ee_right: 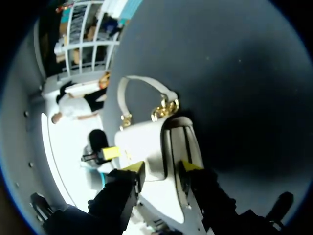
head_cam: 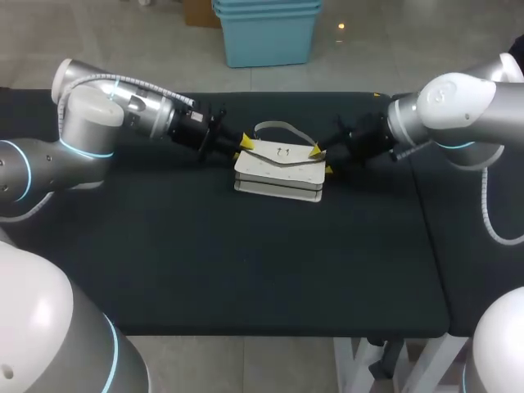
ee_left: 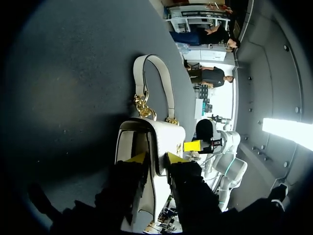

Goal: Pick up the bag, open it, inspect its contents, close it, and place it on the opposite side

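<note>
White bag (head_cam: 278, 173), lengthwise left-right, handle far side

1. Reaching in from the left side with the left arm (head_cam: 90, 123), bent at the elbow, wrist stretched out low toward the middle.
2. Pinching one end of the white bag (head_cam: 278, 173) with the left gripper (head_cam: 246, 143), one yellow fingertip (ee_left: 138, 158) on each side of a thin wall.
3. Reaching in from the right side with the right arm (head_cam: 458, 106), wrist pointing down and across toward the other arm.
4. Pinching the other end of the white bag with the right gripper (head_cam: 322, 160), yellow fingertips (ee_right: 187, 167) pressed on from two sides.
5. Pointing both grippers at each other, low and near.
</note>
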### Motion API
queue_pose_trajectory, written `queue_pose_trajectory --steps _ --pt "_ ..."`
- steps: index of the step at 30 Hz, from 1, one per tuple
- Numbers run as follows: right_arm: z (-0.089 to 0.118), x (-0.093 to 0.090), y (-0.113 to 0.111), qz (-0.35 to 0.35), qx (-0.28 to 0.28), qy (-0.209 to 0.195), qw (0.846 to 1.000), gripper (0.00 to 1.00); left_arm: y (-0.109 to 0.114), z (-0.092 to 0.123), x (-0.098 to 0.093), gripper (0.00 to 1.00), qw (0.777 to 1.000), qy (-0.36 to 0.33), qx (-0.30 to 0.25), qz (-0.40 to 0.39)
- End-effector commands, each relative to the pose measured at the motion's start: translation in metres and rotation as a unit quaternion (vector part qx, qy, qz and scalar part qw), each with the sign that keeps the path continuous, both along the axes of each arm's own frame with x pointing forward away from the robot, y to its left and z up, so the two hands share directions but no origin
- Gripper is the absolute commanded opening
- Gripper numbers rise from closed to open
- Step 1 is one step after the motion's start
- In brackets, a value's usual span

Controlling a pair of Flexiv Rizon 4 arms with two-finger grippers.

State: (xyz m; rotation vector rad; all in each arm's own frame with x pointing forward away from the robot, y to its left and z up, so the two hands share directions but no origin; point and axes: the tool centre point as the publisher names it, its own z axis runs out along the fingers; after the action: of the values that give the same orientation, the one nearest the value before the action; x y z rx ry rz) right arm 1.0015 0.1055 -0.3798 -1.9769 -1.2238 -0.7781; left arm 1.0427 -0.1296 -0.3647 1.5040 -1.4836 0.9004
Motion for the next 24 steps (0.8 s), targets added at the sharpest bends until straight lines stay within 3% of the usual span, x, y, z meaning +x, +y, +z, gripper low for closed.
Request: queue_pose_trajectory --steps 1,11,12,13,15,24 --pt "-0.007 -0.001 0.002 -0.003 0.007 -0.002 1.000 0.00 -0.001 -0.010 0.002 0.00 1.000 0.002 -0.010 0.003" --pt "-0.014 -0.001 0.002 -0.005 0.018 0.003 1.000 0.00 0.000 -0.016 0.000 0.00 1.000 0.014 -0.025 0.003" --pt "-0.012 -0.001 0.001 -0.005 0.017 0.003 1.000 0.00 0.000 -0.014 -0.001 0.09 1.000 0.014 -0.026 0.003" --pt "-0.010 -0.002 0.000 -0.004 0.017 0.002 1.000 0.00 0.000 -0.011 -0.002 0.41 1.000 0.010 -0.026 0.002" --pt "-0.005 -0.003 -0.001 -0.005 0.010 -0.005 1.000 1.00 0.000 -0.006 -0.004 1.00 1.000 0.004 -0.022 0.004" --pt "0.016 -0.011 -0.009 -0.006 -0.017 -0.023 1.000 1.00 0.006 0.025 -0.013 1.00 1.000 -0.015 -0.013 0.019"
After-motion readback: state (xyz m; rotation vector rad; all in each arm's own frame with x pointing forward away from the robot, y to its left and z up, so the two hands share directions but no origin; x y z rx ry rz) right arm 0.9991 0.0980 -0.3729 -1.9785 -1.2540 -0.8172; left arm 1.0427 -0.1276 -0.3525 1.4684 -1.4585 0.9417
